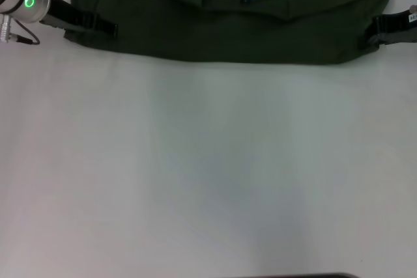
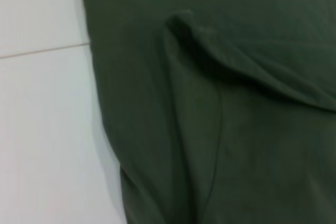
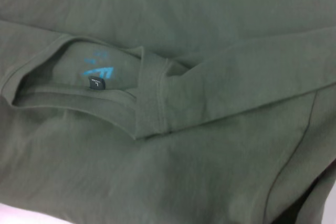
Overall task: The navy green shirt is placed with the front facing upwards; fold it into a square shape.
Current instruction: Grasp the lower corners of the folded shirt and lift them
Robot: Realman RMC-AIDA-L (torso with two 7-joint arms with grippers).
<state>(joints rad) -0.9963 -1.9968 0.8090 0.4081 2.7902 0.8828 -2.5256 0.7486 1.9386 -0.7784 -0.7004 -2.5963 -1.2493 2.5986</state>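
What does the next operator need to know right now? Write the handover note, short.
Left claw: at the shirt's left edge, far side of the table. Whether it grips the cloth cannot be told.
Right claw: at the shirt's right edge, same doubt.
Shirt: bunched along the table's far edge, neck opening with its blue label facing up, the shoulder part folded over the body beside the collar.
Done: some folding has begun; the shoulder part lies over the body.
Left: it is no square yet. Finish the folds and flatten it.
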